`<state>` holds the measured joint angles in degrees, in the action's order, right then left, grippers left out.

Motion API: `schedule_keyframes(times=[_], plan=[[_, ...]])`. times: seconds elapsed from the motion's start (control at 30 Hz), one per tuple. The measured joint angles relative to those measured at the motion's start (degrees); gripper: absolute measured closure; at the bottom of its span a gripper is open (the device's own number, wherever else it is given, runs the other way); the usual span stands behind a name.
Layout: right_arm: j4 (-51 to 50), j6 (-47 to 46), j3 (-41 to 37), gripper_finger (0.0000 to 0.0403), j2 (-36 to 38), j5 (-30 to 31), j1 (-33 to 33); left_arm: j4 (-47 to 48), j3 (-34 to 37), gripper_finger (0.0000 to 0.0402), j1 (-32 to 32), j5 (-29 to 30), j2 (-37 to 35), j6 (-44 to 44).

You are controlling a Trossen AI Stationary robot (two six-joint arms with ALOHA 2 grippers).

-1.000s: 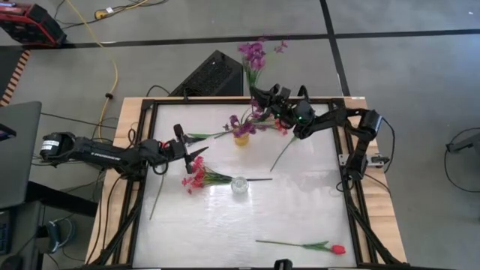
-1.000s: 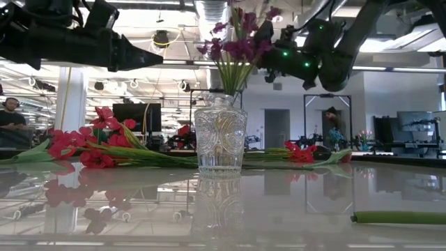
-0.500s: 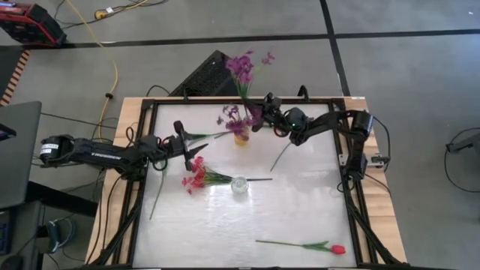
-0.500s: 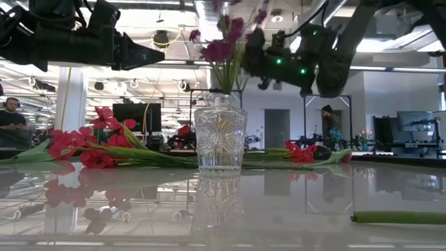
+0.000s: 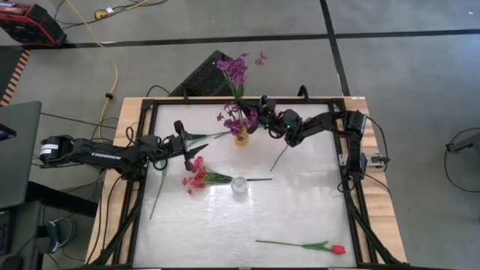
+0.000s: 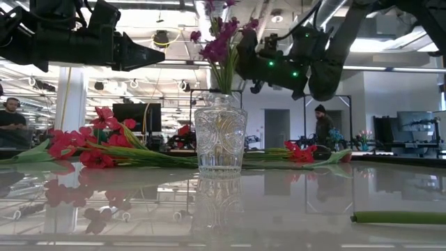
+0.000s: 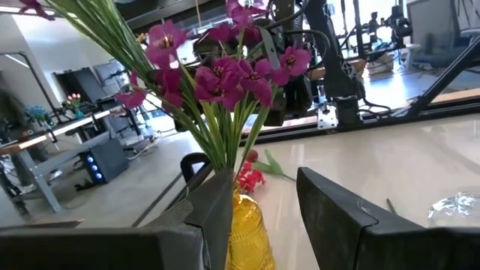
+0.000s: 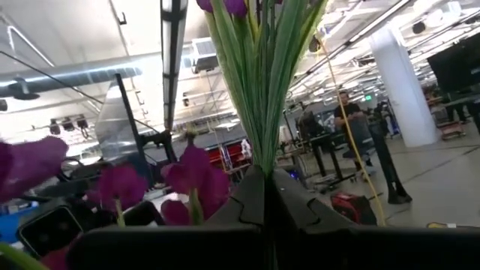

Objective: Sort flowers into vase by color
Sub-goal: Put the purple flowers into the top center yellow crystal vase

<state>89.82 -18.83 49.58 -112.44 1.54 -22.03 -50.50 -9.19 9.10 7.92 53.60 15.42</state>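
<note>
While the right hand (image 5: 259, 120) pinches a purple flower spray (image 5: 237, 71) over the yellow vase (image 5: 241, 138) at the upper middle of the high view, the left wrist view shows the left hand (image 7: 262, 199) partly open near that vase.

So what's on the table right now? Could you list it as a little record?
Right gripper: shut on purple blossom spray, above yellow vase
Left gripper: open, empty, beside yellow vase
Yellow vase: holds purple flowers
Clear cut-glass vase: empty
Red-pink blossom spray: lying by clear vase
Red tulip: lying at table's near edge
</note>
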Motion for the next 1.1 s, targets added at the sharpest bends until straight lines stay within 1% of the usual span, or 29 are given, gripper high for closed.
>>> schedule_keyframes(times=[0.07, 0.17, 0.63, 0.83, 0.97, 1.1], plan=[[0.0, 1.8, 0.0, 0.0374, 0.0, 0.3, 0.2, 0.0, 0.0, 0.0262, 0.0, 0.0, 0.0, -0.1], [0.0, 2.5, 0.0, 0.0374, -0.3, 2.6, 0.3, -0.1, 0.0, 0.0262, 0.0, 0.0, 0.0, -0.1], [0.0, 2.8, 0.0, 0.0374, -0.4, 3.0, 1.0, 0.0, 0.0, 0.0262, 0.0, -0.1, 0.0, -4.7], [0.0, 6.6, 0.0, 0.0374, -0.4, 5.9, 2.7, 0.0, 0.0, 0.0262, 0.0, -0.1, 0.0, -5.6], [-0.1, 5.6, 0.4, 0.0374, -0.4, 5.9, 2.9, -0.4, 0.0, 0.0262, 0.0, -0.1, 0.0, -6.0], [-0.3, 5.3, 2.0, 0.0374, -4.0, 6.5, 3.5, -0.4, 0.0, 0.0262, 0.0, -0.1, 0.0, -7.3]])
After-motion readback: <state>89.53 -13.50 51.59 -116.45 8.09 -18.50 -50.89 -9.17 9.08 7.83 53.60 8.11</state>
